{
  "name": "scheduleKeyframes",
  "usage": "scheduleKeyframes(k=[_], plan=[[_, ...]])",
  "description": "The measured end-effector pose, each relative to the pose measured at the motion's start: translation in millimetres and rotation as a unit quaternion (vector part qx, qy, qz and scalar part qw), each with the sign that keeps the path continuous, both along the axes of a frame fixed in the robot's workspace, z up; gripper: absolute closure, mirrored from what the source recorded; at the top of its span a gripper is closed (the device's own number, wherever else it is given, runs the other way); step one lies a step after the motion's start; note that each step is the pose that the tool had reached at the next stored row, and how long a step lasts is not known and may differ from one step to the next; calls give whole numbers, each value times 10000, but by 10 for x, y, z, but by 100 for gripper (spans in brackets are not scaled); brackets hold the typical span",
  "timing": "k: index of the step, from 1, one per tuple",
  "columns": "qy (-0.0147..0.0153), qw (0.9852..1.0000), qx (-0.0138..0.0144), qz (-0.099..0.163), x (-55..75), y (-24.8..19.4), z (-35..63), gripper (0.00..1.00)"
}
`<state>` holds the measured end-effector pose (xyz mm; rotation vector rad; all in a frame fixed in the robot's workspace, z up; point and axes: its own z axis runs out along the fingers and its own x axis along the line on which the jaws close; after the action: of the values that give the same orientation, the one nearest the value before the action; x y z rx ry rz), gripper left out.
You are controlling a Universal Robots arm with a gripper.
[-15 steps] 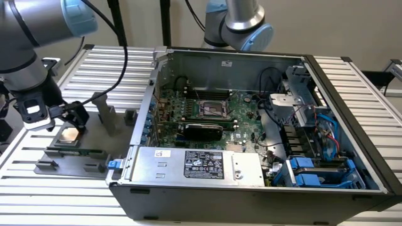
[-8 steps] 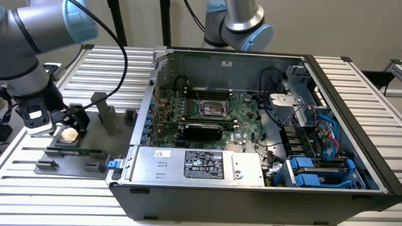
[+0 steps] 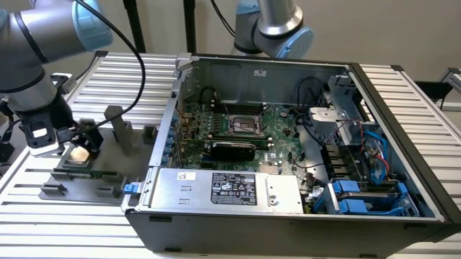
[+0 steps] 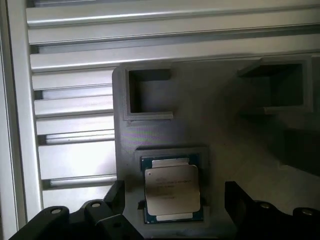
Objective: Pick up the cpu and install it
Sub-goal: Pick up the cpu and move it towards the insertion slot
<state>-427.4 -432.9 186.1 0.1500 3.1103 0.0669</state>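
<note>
The pincer [image 4: 175, 212] is held spread wide, one finger on each side of the cpu [image 4: 172, 190], which is seated ungripped in the grey holder [image 4: 225, 135] on the worktop [image 3: 43, 232]. Nothing has been lifted. Lifting and fitting into the socket [image 3: 245, 125], well apart inside the computer case [image 3: 288, 216], are judged undone.

The cpu [image 4: 172, 190]: a small flat square chip with a silvery metal top bearing faint print and a thin blue-green rim. It lay flat, top face up, seated in a square recess of the grey holder plate [image 4: 215, 140] on the slatted table [image 4: 75, 105], at the exterior view's left, outside the computer case [image 3: 288, 216]
</note>
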Motion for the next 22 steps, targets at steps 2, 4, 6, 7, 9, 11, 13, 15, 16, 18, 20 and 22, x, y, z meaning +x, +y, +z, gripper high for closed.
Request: scheduleKeyframes(k=[2, 4, 6, 7, 9, 11, 13, 15, 16, 18, 20, 22], plan=[[0, 10000, 0, -4, 0, 0, -2, 14], [0, 10000, 0, -5, 0, 0, -4, 20], [0, 10000, 0, -5, 0, 0, -6, 27], [0, 10000, 0, -5, 0, 0, -6, 27], [0, 10000, 0, -5, 0, 0, -7, 29], [0, 10000, 0, -5, 0, 0, -7, 36], [0, 10000, 0, -5, 0, 0, -7, 36], [0, 10000, 0, -5, 0, 0, -9, 36], [0, 10000, 0, -5, 0, 0, -10, 36], [0, 10000, 0, -5, 0, 0, -14, 36], [0, 10000, 0, -5, 0, 0, -16, 36], [0, 10000, 0, -5, 0, 0, -17, 36]])
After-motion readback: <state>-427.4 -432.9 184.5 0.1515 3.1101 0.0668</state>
